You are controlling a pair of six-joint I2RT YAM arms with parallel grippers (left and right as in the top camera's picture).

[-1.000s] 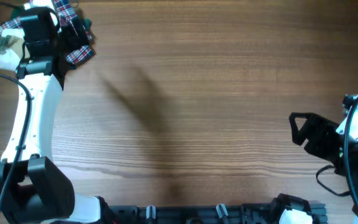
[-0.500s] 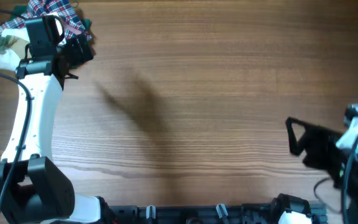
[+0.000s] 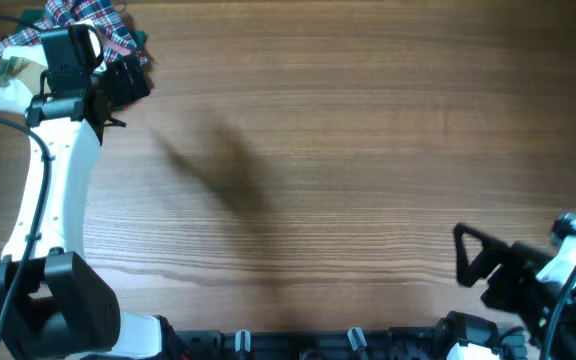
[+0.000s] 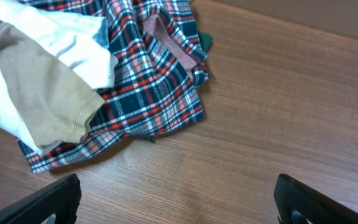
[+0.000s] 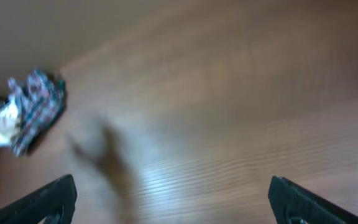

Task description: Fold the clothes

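Overhead, right arm (image 3: 513, 275) lower than before, clothes (image 3: 8, 95) unmoved

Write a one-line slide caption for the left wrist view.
Open left fingers hover near a white-and-tan garment lying on a plaid cloth on the wooden table.

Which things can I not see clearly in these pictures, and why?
1. Left wrist view: the white and tan garment is bunched on the plaid garment; its front is hidden, and the frame edge cuts it.
2. Overhead: the left arm covers most of the pile.
3. Right wrist view: blurred; the pile is too small to read.
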